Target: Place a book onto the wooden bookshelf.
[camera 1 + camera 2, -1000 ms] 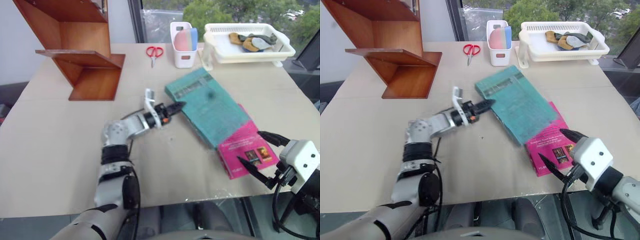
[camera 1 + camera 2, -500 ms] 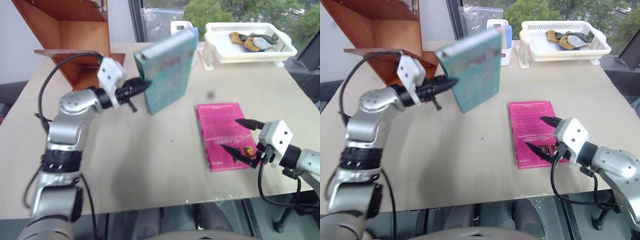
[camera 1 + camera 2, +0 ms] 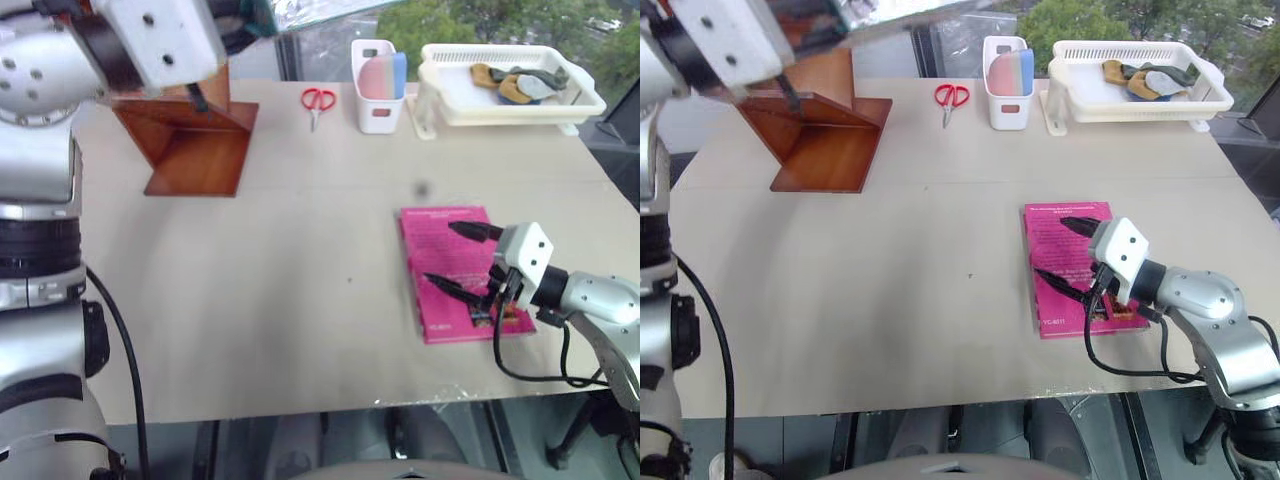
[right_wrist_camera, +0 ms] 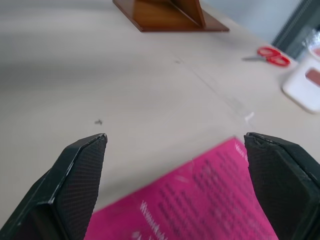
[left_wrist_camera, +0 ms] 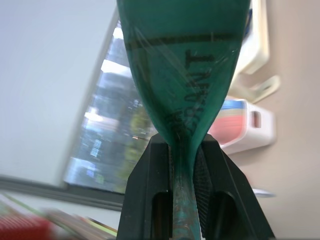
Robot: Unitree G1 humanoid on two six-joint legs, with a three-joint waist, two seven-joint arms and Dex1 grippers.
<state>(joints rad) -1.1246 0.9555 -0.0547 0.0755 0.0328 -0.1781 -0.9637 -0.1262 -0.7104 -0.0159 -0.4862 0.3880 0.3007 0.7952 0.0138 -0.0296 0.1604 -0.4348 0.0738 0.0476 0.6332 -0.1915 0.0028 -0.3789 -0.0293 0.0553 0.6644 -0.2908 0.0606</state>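
Matte beige table (image 3: 300, 300), left jaws pinching glossy teal book (image 5: 185, 75), right jaws spread over pink book (image 3: 440, 240)

The teal book (image 5: 182, 75) bears dark lettering, too distorted to read. The pink book (image 3: 1065, 262) carries lines of print, too small to read.

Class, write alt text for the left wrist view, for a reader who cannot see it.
The left gripper is shut on the edge of the teal-green book, whose glossy wrapped cover with dark lettering rises away from the camera. Beside the book are a white container on the beige table and, on the other side, a window.
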